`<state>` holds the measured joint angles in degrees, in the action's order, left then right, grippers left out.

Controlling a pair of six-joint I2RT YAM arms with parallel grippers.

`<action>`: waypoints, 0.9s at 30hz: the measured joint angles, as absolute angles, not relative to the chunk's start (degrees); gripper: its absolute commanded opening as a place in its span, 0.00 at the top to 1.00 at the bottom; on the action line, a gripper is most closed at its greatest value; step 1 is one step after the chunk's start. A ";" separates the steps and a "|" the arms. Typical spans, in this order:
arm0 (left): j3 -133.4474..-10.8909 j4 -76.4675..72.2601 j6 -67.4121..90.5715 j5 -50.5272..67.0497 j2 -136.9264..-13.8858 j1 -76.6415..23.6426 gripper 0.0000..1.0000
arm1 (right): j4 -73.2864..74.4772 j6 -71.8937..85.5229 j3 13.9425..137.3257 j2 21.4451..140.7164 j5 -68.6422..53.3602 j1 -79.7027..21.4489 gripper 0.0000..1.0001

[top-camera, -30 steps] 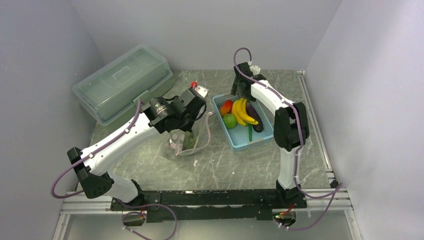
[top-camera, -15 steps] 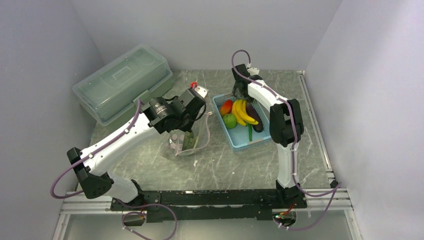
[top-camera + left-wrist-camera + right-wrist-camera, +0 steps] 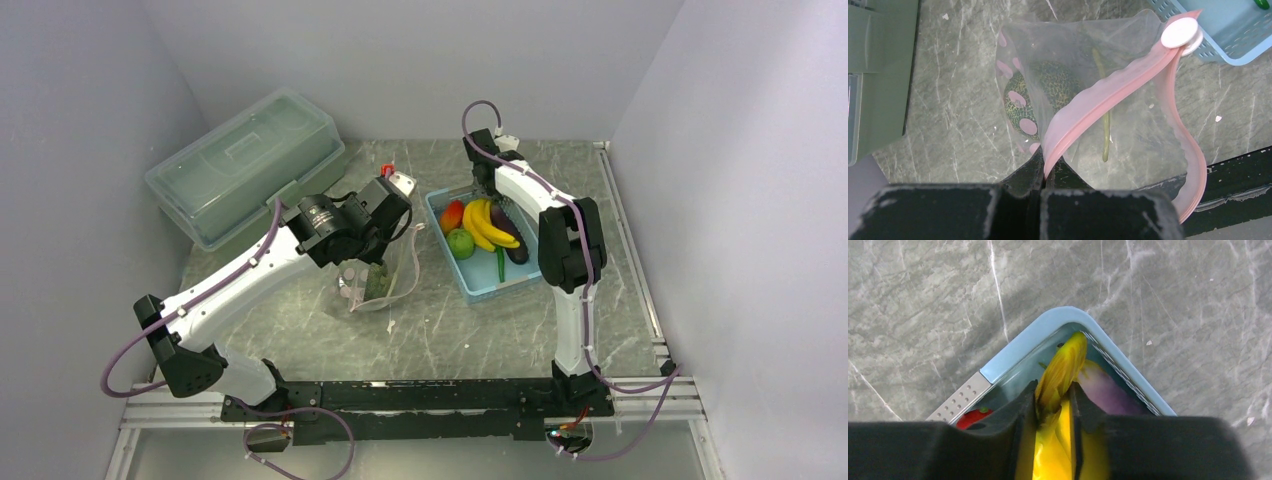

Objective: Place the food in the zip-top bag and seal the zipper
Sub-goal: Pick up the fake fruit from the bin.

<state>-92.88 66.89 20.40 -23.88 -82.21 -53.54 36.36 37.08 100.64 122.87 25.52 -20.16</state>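
Note:
The zip-top bag (image 3: pixel 388 282) hangs open left of the basket, with a dull-green netted lump (image 3: pixel 1048 90) inside. My left gripper (image 3: pixel 1048 170) is shut on the pink zipper (image 3: pixel 1108 95) strip, holding the mouth up; a white slider (image 3: pixel 1180 32) sits at the strip's far end. The yellow bananas (image 3: pixel 482 224) lie in the light-blue basket (image 3: pixel 482 293) beside a bright-green ball (image 3: pixel 459 241) and a red-orange piece (image 3: pixel 452 214). My right gripper (image 3: pixel 1053 387) reaches down into the basket's far corner, its fingers pressed on both sides of the bananas (image 3: pixel 1063 362) at the stem end.
A large translucent lidded box (image 3: pixel 245 160) stands at the back left. A purple eggplant (image 3: pixel 1105 392) and a thin green pod (image 3: pixel 500 265) also lie in the basket. The basket's rim (image 3: pixel 1033 337) curves right in front of my right fingers.
My right arm has dipped into the basket and its jaws have narrowed onto the bananas' stem end. The left arm and the bag have not moved.

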 measured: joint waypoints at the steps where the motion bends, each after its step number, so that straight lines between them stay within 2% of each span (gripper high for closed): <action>1: -92.88 66.92 20.40 -23.88 -82.21 -53.54 1.00 | 36.36 37.04 100.64 122.87 25.47 -20.18 0.87; 4: -92.88 66.96 20.43 -23.88 -82.00 -53.54 1.00 | 36.21 36.95 100.64 122.87 25.45 -20.23 1.00; 12: -92.77 67.11 20.64 -24.08 -81.01 -53.54 1.00 | 35.83 36.60 99.48 120.86 25.04 -20.18 1.00; 27: -92.16 67.13 22.22 -25.19 -80.47 -53.54 1.00 | 33.36 36.69 90.15 101.10 20.38 -20.18 1.00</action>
